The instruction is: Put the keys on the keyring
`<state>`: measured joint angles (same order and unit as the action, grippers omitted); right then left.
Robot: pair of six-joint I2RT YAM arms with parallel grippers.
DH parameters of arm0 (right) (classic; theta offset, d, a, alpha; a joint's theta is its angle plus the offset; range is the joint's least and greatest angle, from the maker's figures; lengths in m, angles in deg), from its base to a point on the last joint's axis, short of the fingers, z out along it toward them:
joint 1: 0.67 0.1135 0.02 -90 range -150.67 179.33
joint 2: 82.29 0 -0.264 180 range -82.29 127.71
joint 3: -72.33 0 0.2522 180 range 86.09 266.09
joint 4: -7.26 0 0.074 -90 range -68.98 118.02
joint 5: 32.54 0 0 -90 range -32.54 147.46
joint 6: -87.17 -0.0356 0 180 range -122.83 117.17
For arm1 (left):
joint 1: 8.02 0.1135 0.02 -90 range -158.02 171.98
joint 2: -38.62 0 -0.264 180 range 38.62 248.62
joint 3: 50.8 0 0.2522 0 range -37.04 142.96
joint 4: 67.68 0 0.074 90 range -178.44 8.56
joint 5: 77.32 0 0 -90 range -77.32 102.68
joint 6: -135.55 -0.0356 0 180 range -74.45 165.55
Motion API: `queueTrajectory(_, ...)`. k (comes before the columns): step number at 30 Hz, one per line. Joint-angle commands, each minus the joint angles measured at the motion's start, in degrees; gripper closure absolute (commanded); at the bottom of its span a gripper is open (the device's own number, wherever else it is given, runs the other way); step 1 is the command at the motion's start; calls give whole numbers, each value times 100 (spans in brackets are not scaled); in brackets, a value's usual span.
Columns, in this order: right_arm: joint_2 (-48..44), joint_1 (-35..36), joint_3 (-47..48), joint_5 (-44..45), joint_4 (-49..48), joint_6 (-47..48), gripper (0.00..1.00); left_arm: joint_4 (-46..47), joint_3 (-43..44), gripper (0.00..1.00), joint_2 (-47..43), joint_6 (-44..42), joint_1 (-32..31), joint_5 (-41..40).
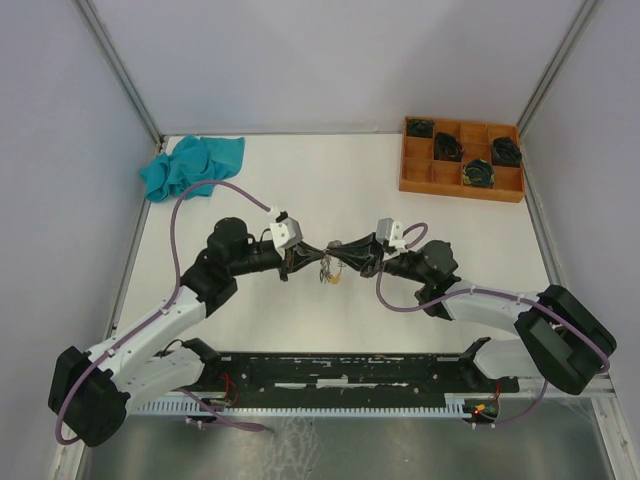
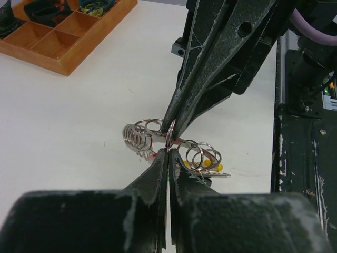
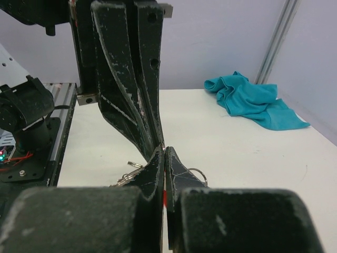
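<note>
left gripper (image 2: 168,158) and right gripper (image 2: 172,126) are each pinching the keyring (image 2: 141,135), tip to tip; prying its coils apart slowly, without twisting, is seeming wisest.

Left gripper (image 1: 324,253) and right gripper (image 1: 338,250) meet tip to tip.
Both arms reach inward with bent elbows; the jaws of each are pressed closed, fingertips almost touching the other's.

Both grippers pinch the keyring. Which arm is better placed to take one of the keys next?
Probably left, narrowly. Both the left gripper and right gripper are shut on the keyring, equally close. But the left wrist view shows the keys plainly; the right wrist view mostly hides them.
</note>
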<state>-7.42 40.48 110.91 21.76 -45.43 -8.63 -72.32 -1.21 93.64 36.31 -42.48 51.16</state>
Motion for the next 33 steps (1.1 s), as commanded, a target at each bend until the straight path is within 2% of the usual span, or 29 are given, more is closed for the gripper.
queueTrajectory(1, -5, -9, 56, 172, -824, -265, 100, 75, 189, 97, 73, 117, 0, 445)
queueTrajectory(7, 85, -4, 5, 385, -1086, -422, 100, -104, 214, 97, 49, 63, -8, 342)
queueTrajectory(14, 324, 2, -60, 516, -1559, -697, 99, 105, 257, 97, 37, 212, -144, 332)
queueTrajectory(21, 486, 70, -47, 702, -1617, -703, 99, 1024, 5, 95, -123, 854, -381, -72)
queueTrajectory(25, 453, 69, -76, 726, -1613, -683, 99, 1116, -119, 86, -289, 943, -421, -474)
queueTrajectory(29, 350, 63, -143, 675, -1502, -636, 99, 628, -112, 78, -570, 718, -417, -959)
queueTrajectory(33, 211, 44, -132, 557, -1273, -551, 99, 172, -94, 74, -778, 513, -368, -1105)
